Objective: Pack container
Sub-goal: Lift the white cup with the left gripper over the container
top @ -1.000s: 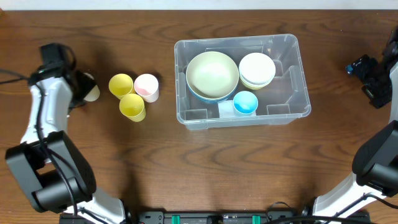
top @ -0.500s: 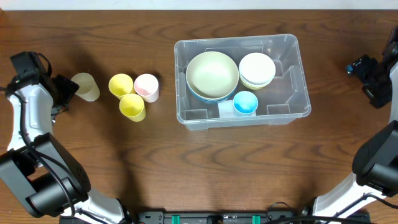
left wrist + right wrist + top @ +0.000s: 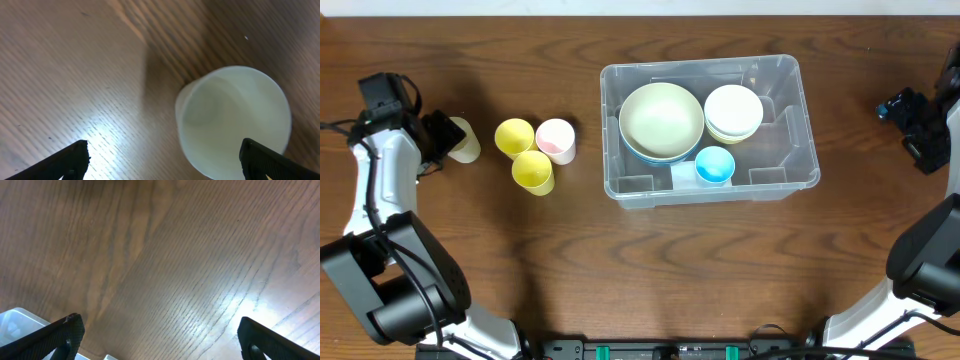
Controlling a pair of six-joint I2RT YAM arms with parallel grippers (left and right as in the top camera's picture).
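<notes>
At the far left of the table (image 3: 620, 270), the left hand (image 3: 438, 138) is seen just beside a pale translucent cup (image 3: 463, 140). In the left wrist view, the fingers of this hand (image 3: 162, 162) are spread wide apart, and the cup (image 3: 233, 120) is shown upright with its mouth open and nothing inside, nearer to the right finger than to the left. No contact between finger and cup can be made out.

To the right, three more cups are grouped closely together: two yellow cups (image 3: 514, 136) (image 3: 533, 170) and a pink cup (image 3: 556, 140), all upright.

The container (image 3: 700, 62) is placed right of the table's centre. In its left half a large pale green bowl (image 3: 661, 120) is nested in a blue bowl (image 3: 638, 155), of which only the rim is seen. Beside it, at the back right, a white bowl (image 3: 733, 108) is stacked on a yellowish one. A small blue cup (image 3: 714, 165) is set at the front, just beside both stacks.

At the far right edge, the right hand (image 3: 920, 125) is held well apart from the container. In the right wrist view its fingers (image 3: 160, 340) are spread apart, with nothing between them but bare wood.
</notes>
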